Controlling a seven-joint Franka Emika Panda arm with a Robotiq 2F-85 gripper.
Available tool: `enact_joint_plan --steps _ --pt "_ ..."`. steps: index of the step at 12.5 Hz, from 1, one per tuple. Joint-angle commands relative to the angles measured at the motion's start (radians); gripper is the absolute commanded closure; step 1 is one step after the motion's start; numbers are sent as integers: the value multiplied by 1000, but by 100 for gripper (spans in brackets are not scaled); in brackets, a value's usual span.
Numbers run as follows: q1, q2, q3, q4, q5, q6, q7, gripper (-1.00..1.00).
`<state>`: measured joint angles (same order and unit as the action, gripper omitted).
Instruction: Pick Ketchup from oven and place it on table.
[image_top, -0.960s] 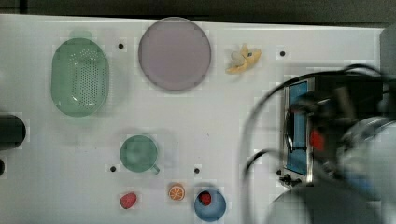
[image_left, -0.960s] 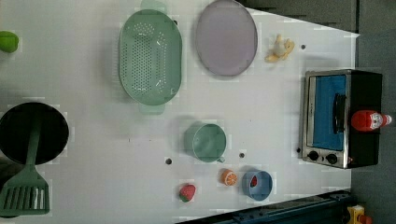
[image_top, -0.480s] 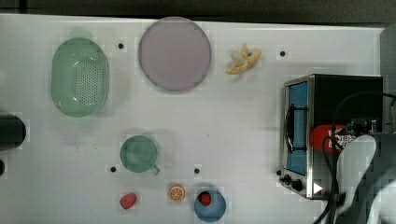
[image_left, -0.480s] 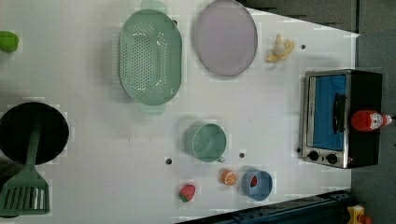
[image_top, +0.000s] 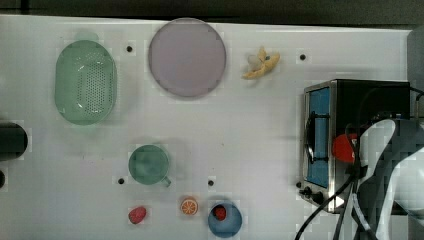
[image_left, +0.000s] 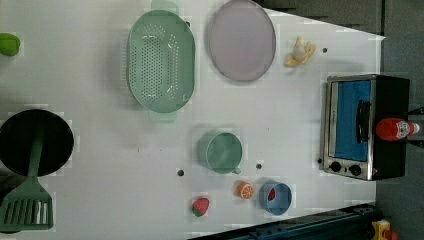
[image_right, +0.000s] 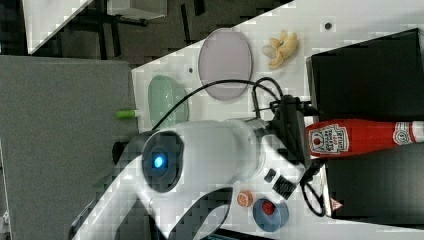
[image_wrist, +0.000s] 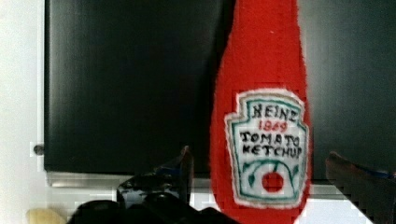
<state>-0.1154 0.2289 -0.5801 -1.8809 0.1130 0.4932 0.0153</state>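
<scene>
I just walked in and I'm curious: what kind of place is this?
Probably a robot lab's pretend kitchen: a white robot arm over a white tabletop with a black toaster oven, red ketchup bottle and green colander.

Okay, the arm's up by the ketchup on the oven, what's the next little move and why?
Probably close the fingers on the Ketchup. The gripper is open with a finger on each side of the bottle, which lies on top of the oven, not yet gripped.

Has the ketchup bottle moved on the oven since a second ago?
No. In the left view the ketchup bottle lies at the same spot on the oven.
</scene>
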Motion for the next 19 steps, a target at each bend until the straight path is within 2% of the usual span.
enact_joint_plan --steps 1,7,9,10,14,16,19 --pt "-21 29 7 -5 30 25 29 -100" --pt "-22 36 10 -86 64 145 28 -100" --pt "-22 36 8 -95 63 145 28 -44" --pt "-22 32 9 -92 63 145 29 -29" --pt "-13 -10 13 -50 51 131 28 -29" --pt "14 -56 27 26 2 83 28 -29" --pt "59 -118 69 172 -98 -92 29 -29"
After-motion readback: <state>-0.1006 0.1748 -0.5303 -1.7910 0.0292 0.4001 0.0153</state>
